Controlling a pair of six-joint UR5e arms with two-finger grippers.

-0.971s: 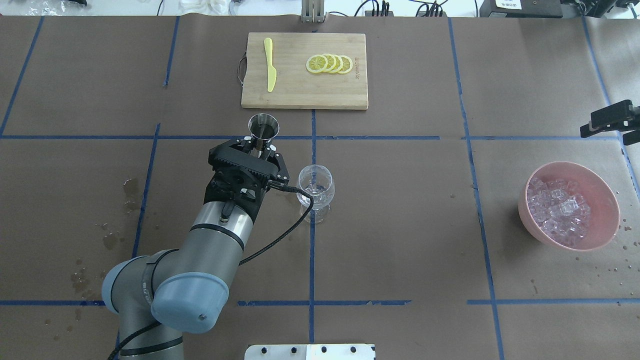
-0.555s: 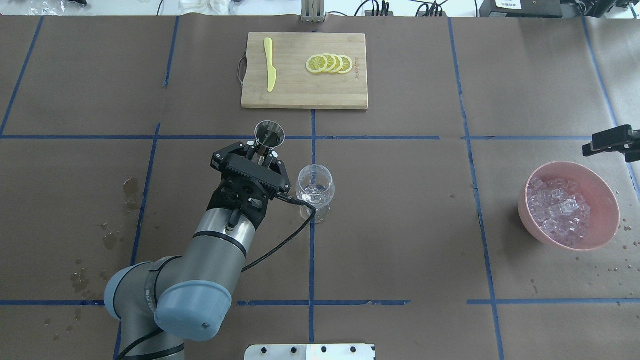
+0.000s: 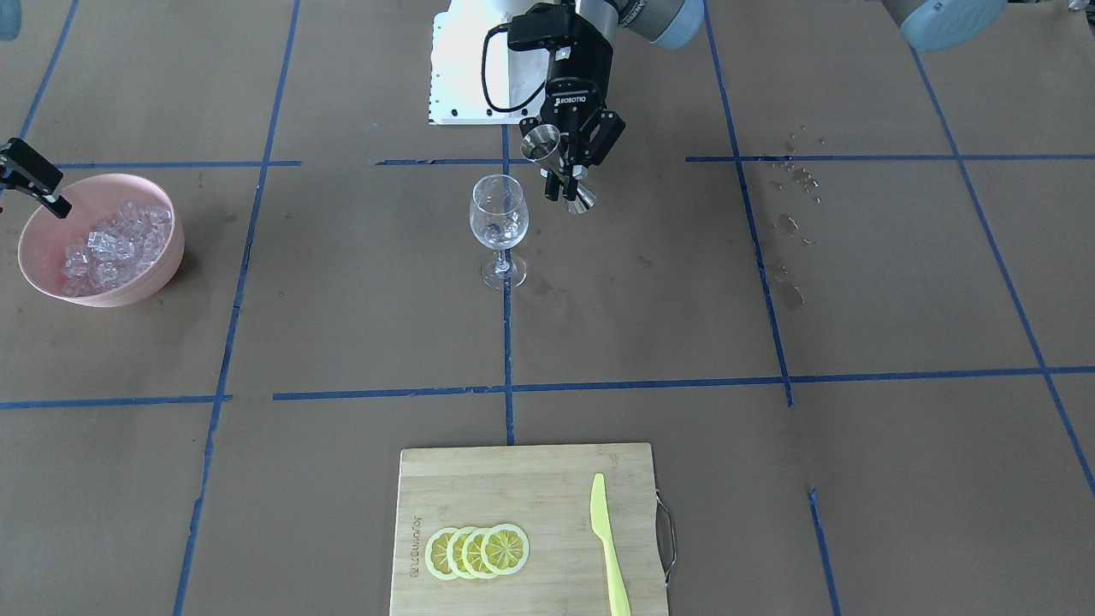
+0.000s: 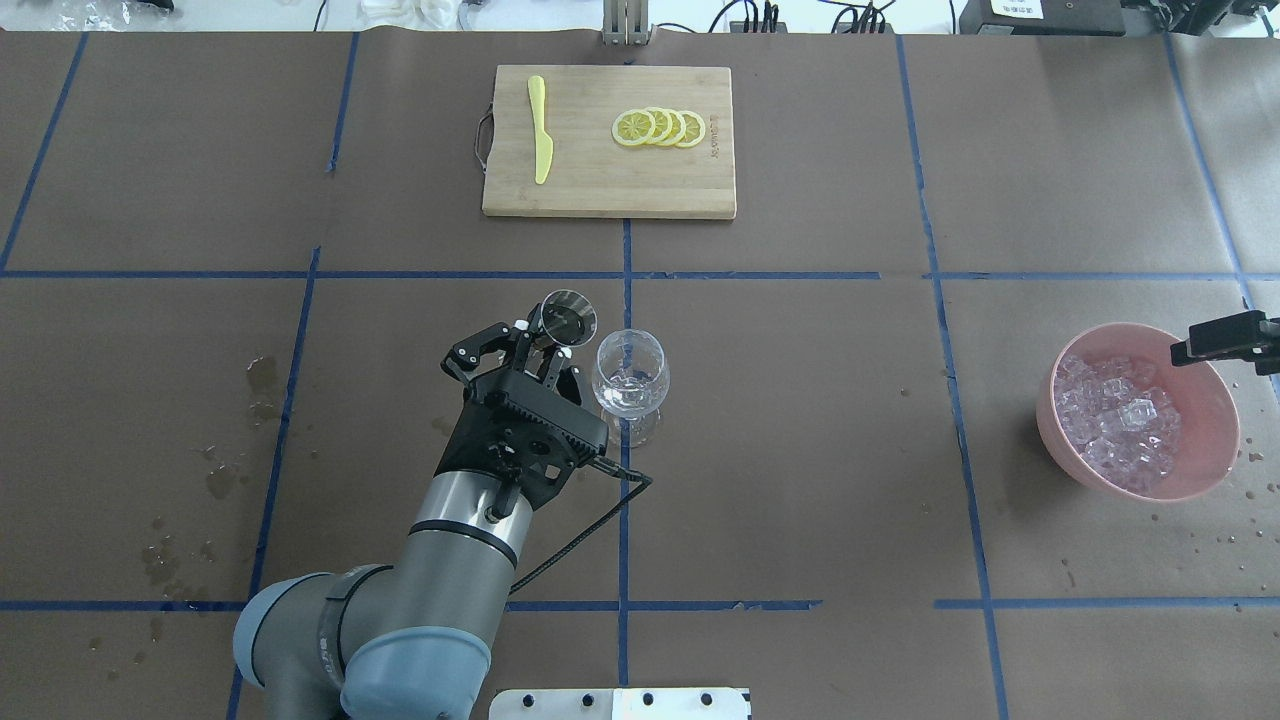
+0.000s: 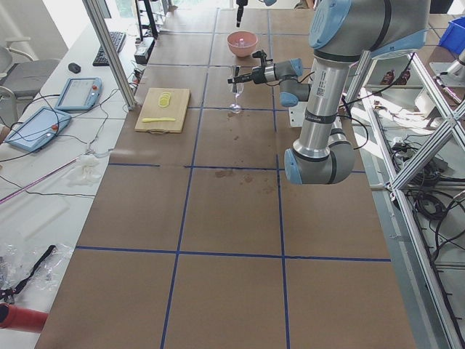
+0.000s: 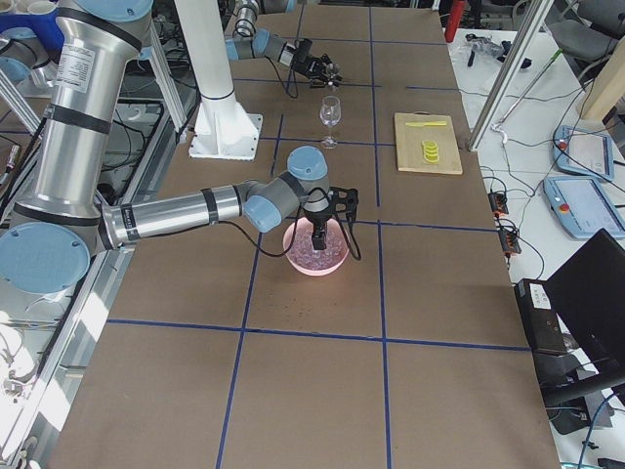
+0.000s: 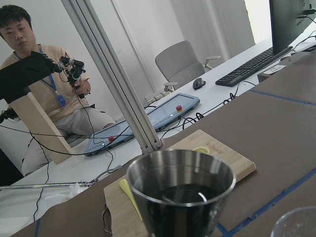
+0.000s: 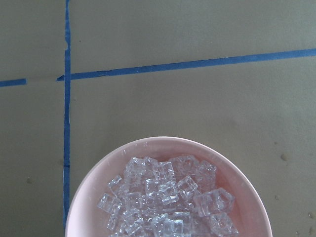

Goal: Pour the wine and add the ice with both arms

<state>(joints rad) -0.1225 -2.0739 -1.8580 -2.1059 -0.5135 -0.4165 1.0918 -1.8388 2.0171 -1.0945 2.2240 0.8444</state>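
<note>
My left gripper (image 4: 537,345) is shut on a steel jigger (image 4: 568,317) with dark liquid in it (image 7: 180,192), held tilted just left of the clear stemmed glass (image 4: 630,375). In the front view the gripper (image 3: 571,167) holds the jigger (image 3: 542,144) above and beside the glass (image 3: 499,218). The ice (image 4: 1115,420) lies heaped in a pink bowl (image 4: 1050,420). My right gripper (image 4: 1215,338) hangs over the bowl's far right rim, empty and seemingly open, and only part of it shows. Its wrist view looks down on the ice (image 8: 168,197) and the bowl (image 8: 148,143).
A wooden cutting board (image 4: 608,190) with a yellow knife (image 4: 540,130) and lemon slices (image 4: 660,127) lies at the far middle. Wet spots (image 4: 262,385) mark the paper on the left. A white base plate (image 3: 462,77) sits nearer to me than the glass.
My left gripper has carried the jigger nearer to me and to the right, up against the glass. My right gripper has moved nearer, over the bowl's rim.
</note>
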